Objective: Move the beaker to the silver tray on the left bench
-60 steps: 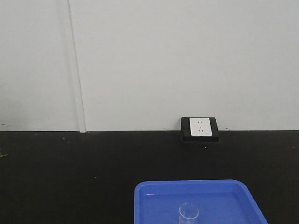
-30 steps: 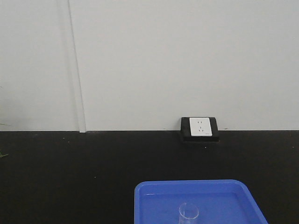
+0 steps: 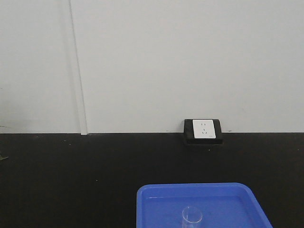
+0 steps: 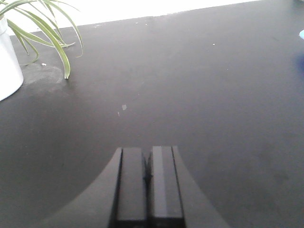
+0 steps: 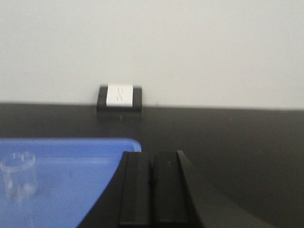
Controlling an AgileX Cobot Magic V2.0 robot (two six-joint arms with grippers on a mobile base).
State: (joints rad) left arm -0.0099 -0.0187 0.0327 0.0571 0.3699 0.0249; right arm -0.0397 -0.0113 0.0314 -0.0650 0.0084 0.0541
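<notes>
Off to the left of the right gripper's (image 5: 152, 190) fingers, and a little ahead of them, the beaker (image 5: 19, 176) stands upright in the blue tray (image 5: 71, 152), empty as far as I can see. Those fingers are pressed together with nothing between them. The left gripper (image 4: 148, 185) is likewise closed and empty, over bare black worktop (image 4: 213, 95), with a plant (image 4: 47, 28) far ahead to its left. The silver tray shows in no view.

The step in hand looks to be the reach for the beaker. I'd want the right fingers spread wider than the glass before they swing left. Then bring them in level around its wall, below the rim, and squeeze gently, since thin glass is slippery.

Compared with a second ago, nothing has shifted: beaker, tray and socket (image 3: 203, 129) sit exactly where they were.
</notes>
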